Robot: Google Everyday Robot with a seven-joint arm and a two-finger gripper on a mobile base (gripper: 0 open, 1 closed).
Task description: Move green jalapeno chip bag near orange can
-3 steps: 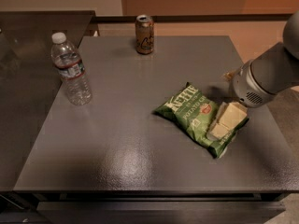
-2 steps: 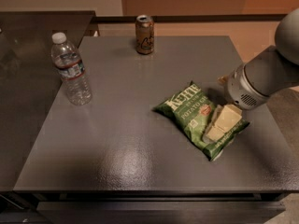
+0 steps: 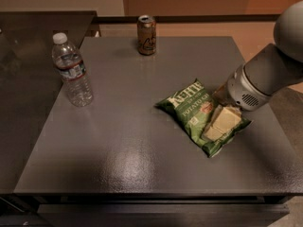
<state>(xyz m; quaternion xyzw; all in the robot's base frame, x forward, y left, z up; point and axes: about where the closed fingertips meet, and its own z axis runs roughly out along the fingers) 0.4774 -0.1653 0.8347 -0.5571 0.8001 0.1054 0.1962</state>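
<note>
**Gripper down on the chip bag, can far across the bench**

The crinkly green jalapeno chip bag with white lettering [image 3: 189, 109] lay flat on the dark grey bench [image 3: 118, 150], right of the middle. The robot's pale gripper [image 3: 220, 124] rested on the bag's right end, reaching in from the right on a thick grey-white arm [image 3: 262, 77]. Whether it was open or clamped on the bag, I could not tell from where I stood. The small orange-brown can with a silver top [image 3: 147, 34] stood upright near the bench's far edge, well apart from the bag. A clear plastic water bottle with a white cap [image 3: 72, 72] stood upright near the left edge
</note>
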